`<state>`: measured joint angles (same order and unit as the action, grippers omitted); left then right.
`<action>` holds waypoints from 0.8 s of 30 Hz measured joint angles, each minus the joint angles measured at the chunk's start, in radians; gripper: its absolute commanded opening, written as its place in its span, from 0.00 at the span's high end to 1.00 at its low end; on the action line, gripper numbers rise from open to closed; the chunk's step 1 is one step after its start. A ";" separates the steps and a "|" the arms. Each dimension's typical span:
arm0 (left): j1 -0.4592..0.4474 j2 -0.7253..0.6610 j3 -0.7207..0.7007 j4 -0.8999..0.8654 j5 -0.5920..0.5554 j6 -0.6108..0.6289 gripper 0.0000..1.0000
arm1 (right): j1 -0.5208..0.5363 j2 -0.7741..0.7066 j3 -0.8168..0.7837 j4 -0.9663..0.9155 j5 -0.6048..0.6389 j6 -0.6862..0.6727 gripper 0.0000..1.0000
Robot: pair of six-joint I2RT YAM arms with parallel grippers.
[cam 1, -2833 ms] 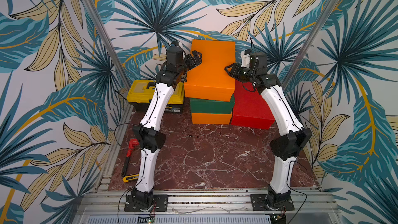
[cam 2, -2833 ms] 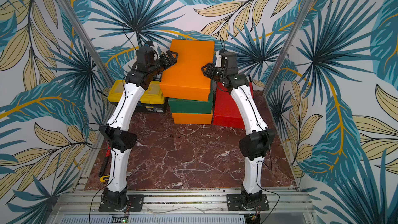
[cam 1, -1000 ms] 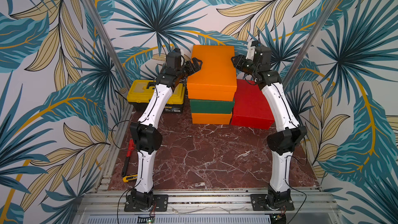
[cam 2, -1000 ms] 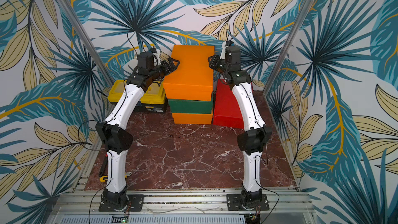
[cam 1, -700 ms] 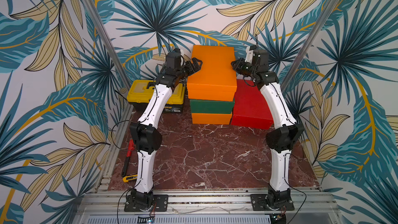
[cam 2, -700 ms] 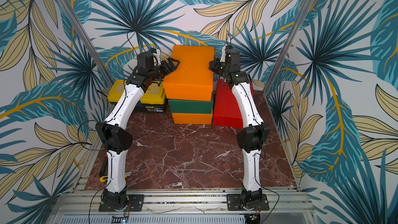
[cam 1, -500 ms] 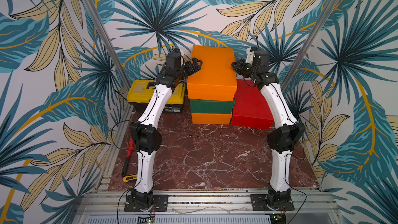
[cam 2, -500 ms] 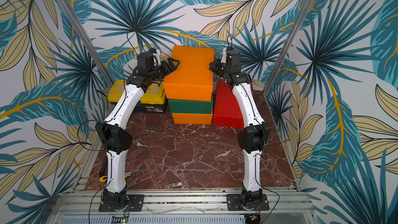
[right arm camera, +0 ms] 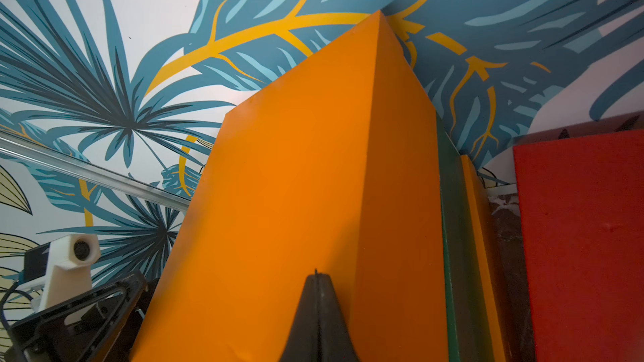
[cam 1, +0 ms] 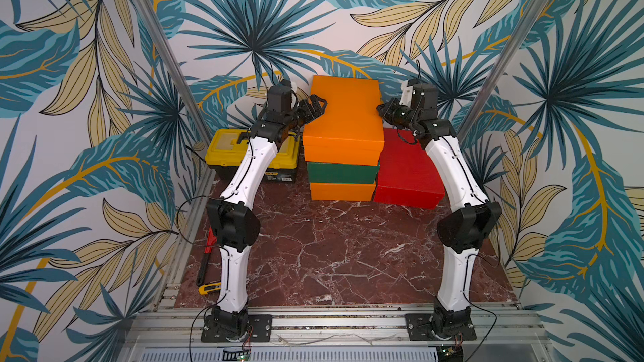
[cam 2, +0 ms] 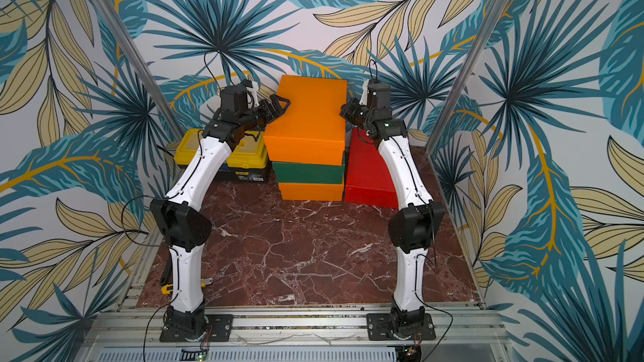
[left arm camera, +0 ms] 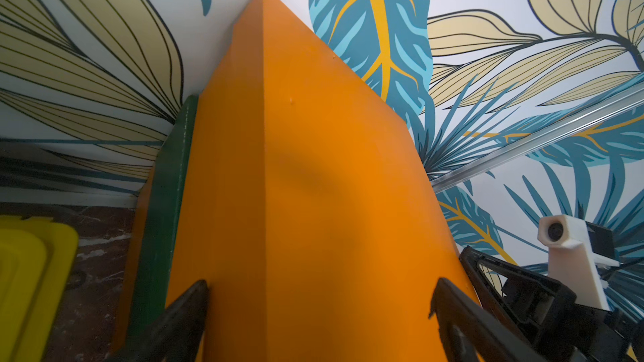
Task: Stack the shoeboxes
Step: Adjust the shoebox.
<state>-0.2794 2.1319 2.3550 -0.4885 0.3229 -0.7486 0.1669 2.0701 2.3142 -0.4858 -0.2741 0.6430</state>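
at the back of the marble table (cam 1: pixel 331 248), against the leafy wall, three shoeboxes are piled: an orange bottom box (cam 1: pixel 343 191), a dark green box (cam 1: pixel 341 173) on it, and a top orange box (cam 1: pixel 343 113) crowning them; the red box (cam 1: pixel 407 168) sits on the table, its side just beside the pile, not yet stacked; a yellow toolbox (cam 1: pixel 223 148) stands on the pile's other side, apart from it.

the left gripper (cam 1: pixel 319 104) is spread wide at the top orange box's left edge, holding nothing, its jaws set either side of the corner where lid meets side; the right gripper (cam 1: pixel 381 111) is pinched closed on nothing, its joined tips at the box's right side, seemingly touching it, though contact is hard to confirm.

my reading: the top box is being squared up, and the red box is what remains.

risks from here; a firm nudge from the closed right tips, with the left jaws open and not bracing, could slide the top box sideways off the green one; a spread left jaw could snag the lid edge on pulling away and tilt it; the red box hugs the pile, so dragging it out might jostle the lower boxes; raising it onto a pile this tall looks like a two-arm squeeze on smooth sides, where a slip could topple everything.
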 measured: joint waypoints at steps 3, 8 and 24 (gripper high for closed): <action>-0.002 -0.025 -0.004 -0.023 0.000 0.001 0.01 | 0.000 -0.041 -0.042 -0.018 0.001 -0.001 0.97; -0.003 -0.088 -0.004 -0.034 -0.002 0.017 0.00 | 0.000 -0.119 -0.105 -0.043 0.011 -0.012 0.97; -0.008 -0.585 -0.594 -0.041 -0.101 0.071 0.05 | 0.011 -0.568 -0.668 -0.023 0.134 -0.031 0.99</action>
<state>-0.2874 1.5471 1.7607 -0.5297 0.2222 -0.6773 0.1783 1.5021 1.6463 -0.5087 -0.1402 0.6117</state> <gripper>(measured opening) 0.980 0.049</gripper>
